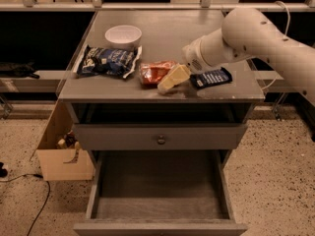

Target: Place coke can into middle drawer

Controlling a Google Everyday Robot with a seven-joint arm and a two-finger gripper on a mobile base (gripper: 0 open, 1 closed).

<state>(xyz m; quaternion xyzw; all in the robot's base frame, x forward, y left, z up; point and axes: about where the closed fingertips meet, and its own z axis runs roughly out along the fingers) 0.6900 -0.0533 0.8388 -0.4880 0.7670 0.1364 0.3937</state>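
The coke can (153,73), red-orange and dented, lies on its side near the front middle of the grey cabinet top (162,28). My gripper (172,79), cream-coloured at the end of the white arm (246,36), is low over the top, right up against the can's right front side. I cannot tell whether it holds the can. The middle drawer (157,191) is pulled out wide below, with a bare grey floor and low side walls.
A dark blue snack bag (106,61) lies left of the can and a white bowl (123,35) behind it. A flat navy packet (211,77) lies right of the gripper. A shut drawer front with a round knob (161,139) sits above the open drawer. A cardboard box (64,154) stands on the floor at left.
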